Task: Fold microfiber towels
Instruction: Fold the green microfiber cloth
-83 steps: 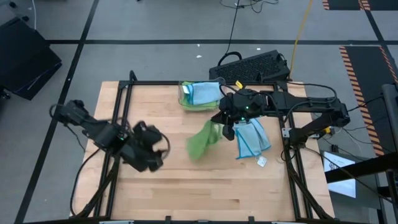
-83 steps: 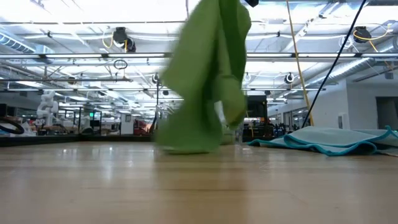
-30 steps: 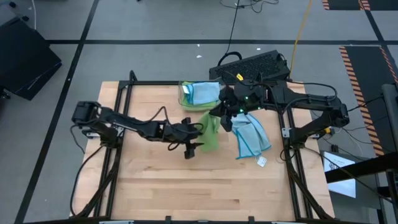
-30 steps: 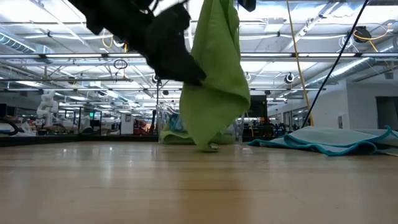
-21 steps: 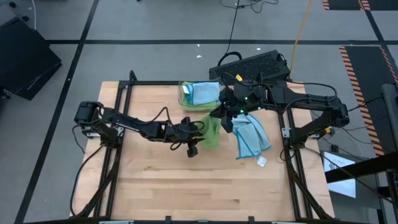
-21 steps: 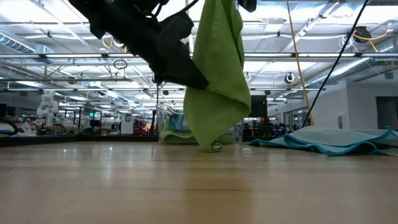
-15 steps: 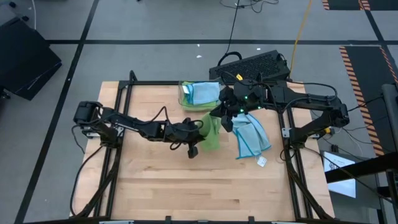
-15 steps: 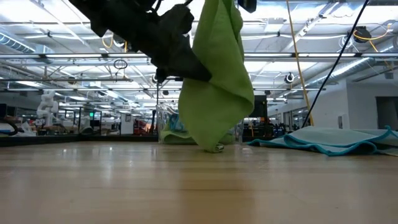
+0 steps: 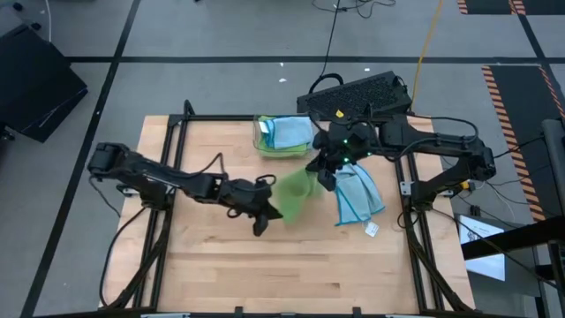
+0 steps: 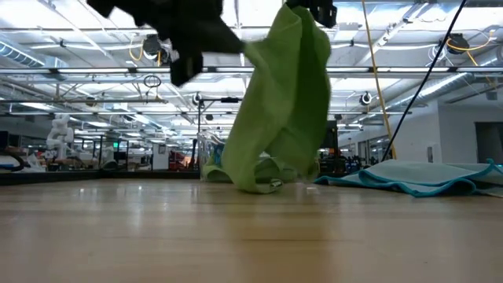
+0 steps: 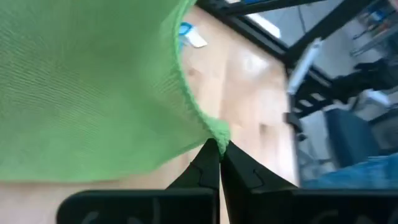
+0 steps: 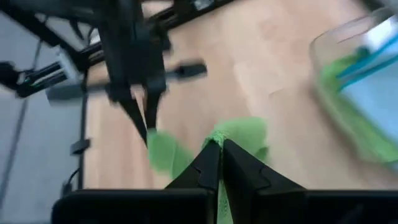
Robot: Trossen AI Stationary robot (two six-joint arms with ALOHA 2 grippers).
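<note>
A lime green microfiber towel hangs in the air over the middle of the table, stretched between my two grippers. My right gripper is shut on its upper corner, high up. My left gripper is shut on another corner, to the left and nearer. The towel's lower end rests on the wooden table. A light blue towel lies spread flat on the table at the right. My left gripper pinches a corner of the green towel between its two fingertips, only at their free ends, slanting down from the table's left. The cloth spreads away from that corner. My right gripper pinches the towel's top corner between its two fingers, slanting down from the right. The towel hangs below it, its lower end on the table.
A clear plastic bin with blue and green towels stands at the table's far edge, just behind the grippers. A small white tag lies near the blue towel. A black case with a handle sits beyond the far edge. The table's near half is bare wood.
My left gripper has shut on the hanging green towel's corner, then rolled and drawn it up and toward the table's left and near edge. The towel, which hung narrow below my right gripper, is now spread out between both grippers, its lower end still on the table.
</note>
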